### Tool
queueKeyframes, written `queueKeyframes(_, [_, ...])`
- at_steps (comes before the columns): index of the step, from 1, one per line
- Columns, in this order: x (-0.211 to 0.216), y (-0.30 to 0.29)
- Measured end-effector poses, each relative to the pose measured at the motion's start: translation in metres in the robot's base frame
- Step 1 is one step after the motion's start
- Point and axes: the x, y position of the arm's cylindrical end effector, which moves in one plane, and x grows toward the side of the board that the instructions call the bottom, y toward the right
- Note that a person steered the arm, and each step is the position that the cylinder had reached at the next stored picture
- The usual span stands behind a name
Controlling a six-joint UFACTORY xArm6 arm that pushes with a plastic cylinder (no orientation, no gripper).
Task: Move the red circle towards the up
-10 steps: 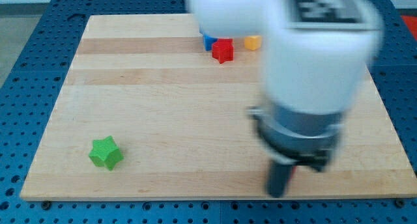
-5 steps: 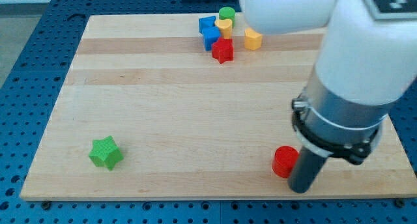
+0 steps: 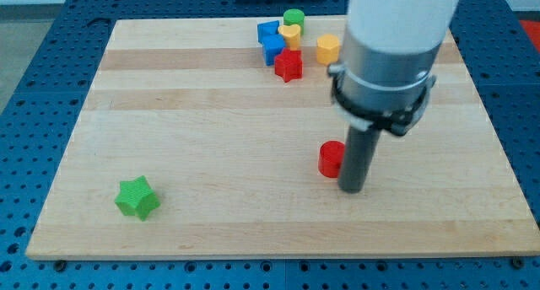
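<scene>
The red circle (image 3: 331,158) lies on the wooden board (image 3: 211,147), right of centre and in the lower half. My tip (image 3: 352,189) rests on the board just right of and slightly below the red circle, touching or nearly touching its right side. The rod and the white arm above it hide part of the board towards the view's top right.
A cluster sits at the view's top centre: a red star (image 3: 288,66), two blue blocks (image 3: 270,39), a yellow heart-like block (image 3: 291,33), a green round block (image 3: 293,18) and a yellow hexagon (image 3: 328,48). A green star (image 3: 137,197) lies at the lower left.
The red circle has moved up and to the left from near the board's bottom edge. My tip has followed it up and to the left, staying at its lower right.
</scene>
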Motion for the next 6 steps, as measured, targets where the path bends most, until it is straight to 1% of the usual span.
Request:
queueKeyframes(1, [-0.020, -0.011])
queueKeyframes(2, [-0.053, 0.048])
queueKeyframes(3, [-0.081, 0.058])
queueKeyframes(4, [-0.040, 0.056])
queueKeyframes(5, [-0.025, 0.032])
queueKeyframes(6, [-0.068, 0.032])
